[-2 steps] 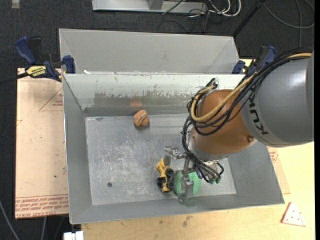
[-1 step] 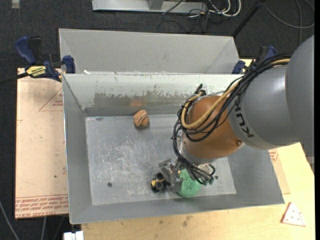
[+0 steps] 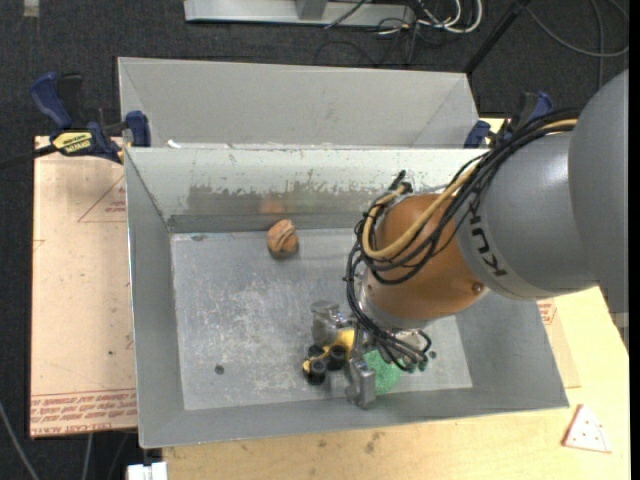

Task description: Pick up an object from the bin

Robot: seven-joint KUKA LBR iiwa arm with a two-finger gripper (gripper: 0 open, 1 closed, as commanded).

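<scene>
Down near the bin's (image 3: 228,320) front wall, the gripper (image 3: 343,356) hangs with fingers seemingly apart around a small yellow-and-black thing (image 3: 318,366) beside a green one (image 3: 388,376), nothing lifted yet; closing and raising remain.

the left and middle of the bin floor (image 3: 235,313) lie bare and open from above, apart from a small brown ball (image 3: 282,238) close to the back wall (image 3: 290,180), while the arm's orange cover (image 3: 420,263) fills the right side and a yellow-and-black piece (image 3: 333,348) and a green piece (image 3: 386,376) crowd the front.
</scene>
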